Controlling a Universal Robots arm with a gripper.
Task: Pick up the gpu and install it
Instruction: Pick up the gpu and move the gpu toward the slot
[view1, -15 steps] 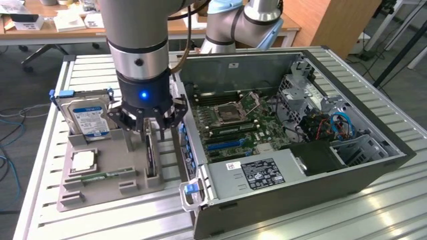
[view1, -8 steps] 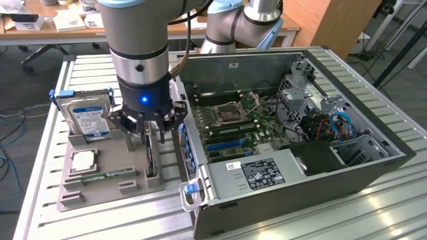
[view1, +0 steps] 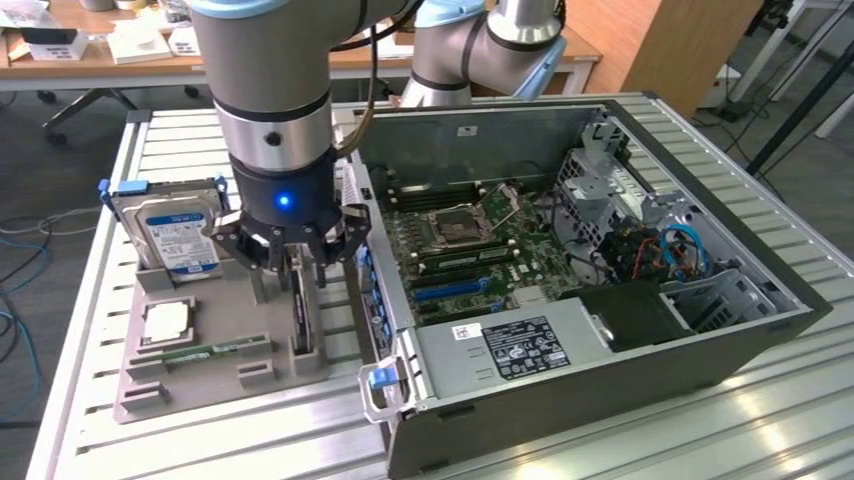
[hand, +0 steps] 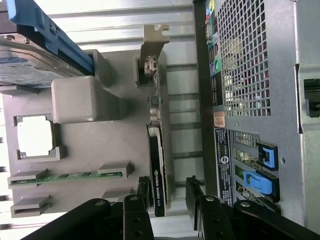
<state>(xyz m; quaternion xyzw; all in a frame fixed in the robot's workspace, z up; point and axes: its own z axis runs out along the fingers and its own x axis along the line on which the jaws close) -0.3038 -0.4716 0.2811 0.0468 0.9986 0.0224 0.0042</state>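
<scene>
The gpu (view1: 304, 322) is a thin dark card standing on edge in a slot of the grey holder tray (view1: 200, 385), beside the computer case. In the wrist view the gpu (hand: 159, 150) runs lengthwise, with its pale metal bracket (hand: 152, 50) at the far end. My gripper (view1: 296, 268) hangs directly over the card, and its black fingers reach down on either side. My gripper (hand: 169, 195) is open and straddles the card's near end. One finger sits close against the card, and a gap shows between the card and the other finger.
The open computer case (view1: 561, 260) stands at the exterior view's right, its motherboard and blue slot (view1: 447, 290) exposed. On the tray are a silver hard drive (view1: 174, 235) on edge, a CPU (view1: 167, 320) and a green memory stick (view1: 200, 353). The case's rear grille (hand: 250, 75) is close by.
</scene>
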